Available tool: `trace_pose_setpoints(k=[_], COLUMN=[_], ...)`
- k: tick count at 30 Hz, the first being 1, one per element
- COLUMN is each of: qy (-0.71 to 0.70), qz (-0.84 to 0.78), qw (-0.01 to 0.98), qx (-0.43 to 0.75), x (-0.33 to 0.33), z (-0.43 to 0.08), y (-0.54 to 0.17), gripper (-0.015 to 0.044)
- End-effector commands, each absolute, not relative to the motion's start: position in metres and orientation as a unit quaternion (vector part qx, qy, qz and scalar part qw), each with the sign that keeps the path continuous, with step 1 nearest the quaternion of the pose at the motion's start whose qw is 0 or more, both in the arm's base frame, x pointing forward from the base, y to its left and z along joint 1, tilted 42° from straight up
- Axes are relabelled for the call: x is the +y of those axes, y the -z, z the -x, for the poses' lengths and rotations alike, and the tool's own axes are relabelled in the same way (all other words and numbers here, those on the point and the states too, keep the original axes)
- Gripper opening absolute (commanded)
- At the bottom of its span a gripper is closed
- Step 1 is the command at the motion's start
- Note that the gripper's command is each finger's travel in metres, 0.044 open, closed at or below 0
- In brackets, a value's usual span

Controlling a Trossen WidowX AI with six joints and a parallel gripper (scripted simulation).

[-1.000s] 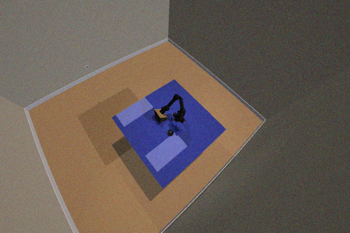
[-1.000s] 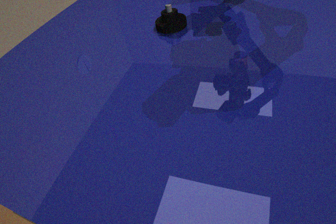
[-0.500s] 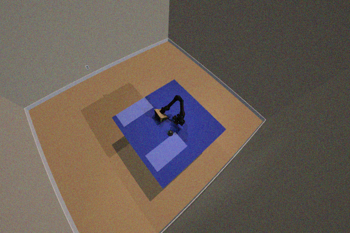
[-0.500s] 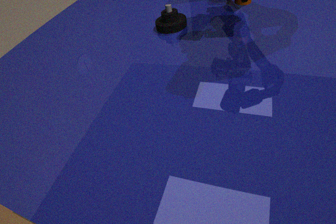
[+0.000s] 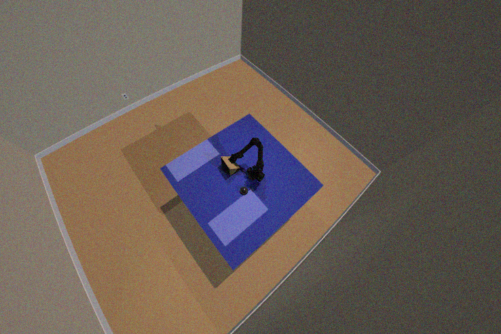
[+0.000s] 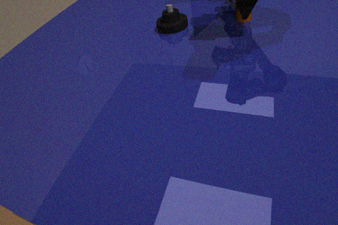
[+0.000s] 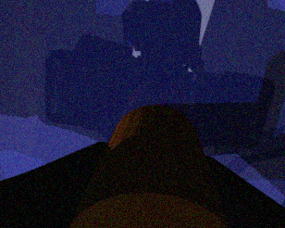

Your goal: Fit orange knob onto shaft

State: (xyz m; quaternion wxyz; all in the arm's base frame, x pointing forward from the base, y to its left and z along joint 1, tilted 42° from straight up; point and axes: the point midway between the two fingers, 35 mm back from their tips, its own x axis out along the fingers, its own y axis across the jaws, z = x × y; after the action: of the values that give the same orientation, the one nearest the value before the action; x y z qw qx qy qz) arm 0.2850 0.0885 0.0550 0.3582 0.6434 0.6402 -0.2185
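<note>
The orange knob (image 6: 238, 17) (image 7: 153, 127) is clamped between the fingers of my gripper (image 6: 244, 14) (image 7: 154, 158). A dark finger covers much of it in the exterior view. The knob hangs above the blue surface, to the right of the pedestal and apart from it. The round dark pedestal (image 6: 172, 25) (image 5: 244, 193) has a stepped top. The silver shaft (image 6: 169, 8) stands upright on it, bare. The shaft's flat side cannot be made out. The knob's underside and its hole are hidden.
The black arm (image 5: 260, 157) arches over the blue mat (image 5: 299, 178). A tan-topped dark object (image 5: 229, 162) is close to the arm in the top view. Pale light patches (image 5: 237, 218) (image 6: 215, 204) and the arm's shadows cross the blue surface.
</note>
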Motion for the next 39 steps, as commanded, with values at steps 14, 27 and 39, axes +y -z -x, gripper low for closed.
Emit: trace_pose_setpoints(k=[14,27,39], qy=[0.219,0.218,0.219], qz=[-0.643,-0.638,-0.644], qw=[0.358,0.36,0.358], qx=[0.641,0.645,0.639], x=[0.089,0.076,0.032], z=[-0.285,-0.283,-0.278], y=[-0.055,-0.068,-0.113], gripper=[0.024,0.0345,0.044])
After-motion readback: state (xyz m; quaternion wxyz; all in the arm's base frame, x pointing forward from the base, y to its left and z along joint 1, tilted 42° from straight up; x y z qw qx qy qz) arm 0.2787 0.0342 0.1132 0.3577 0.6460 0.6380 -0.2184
